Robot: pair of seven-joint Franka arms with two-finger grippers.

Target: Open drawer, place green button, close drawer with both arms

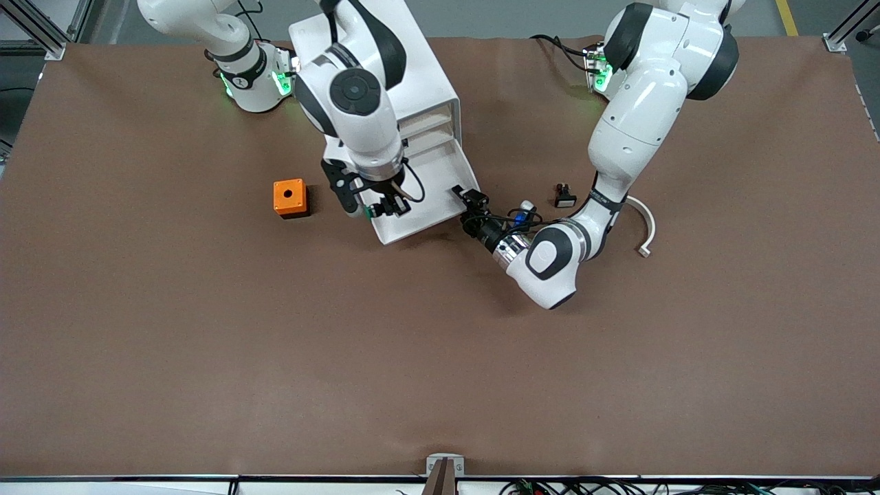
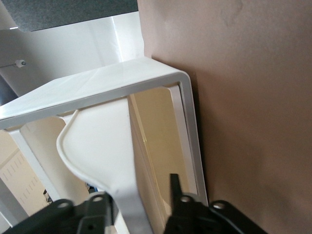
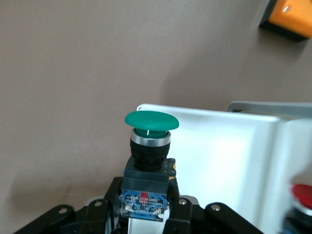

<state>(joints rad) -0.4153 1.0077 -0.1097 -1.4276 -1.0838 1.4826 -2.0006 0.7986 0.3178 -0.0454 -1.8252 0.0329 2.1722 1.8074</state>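
Right gripper [image 1: 385, 206], jaws clamped on the green button [image 3: 151, 120], hovers over the open drawer [image 1: 440, 175]; left gripper [image 1: 474, 206], at its 3 o'clock edge, jaws astride the drawer's front. Next: release the button inside.

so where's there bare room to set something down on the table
Bare brown table fills the whole stretch nearer the front camera than the orange box and both arms. Crowded around the open drawer, where the right tool holds the button and the left tool has its open jaws around the drawer's edge.

I'm running a robotics lab rig: two white Franka arms [image 1: 639, 117] bolted along a brown-covered desk [image 1: 206, 330], aluminium frame posts [image 1: 41, 31] at its corners, loose cables [image 1: 570, 487] along the edge.
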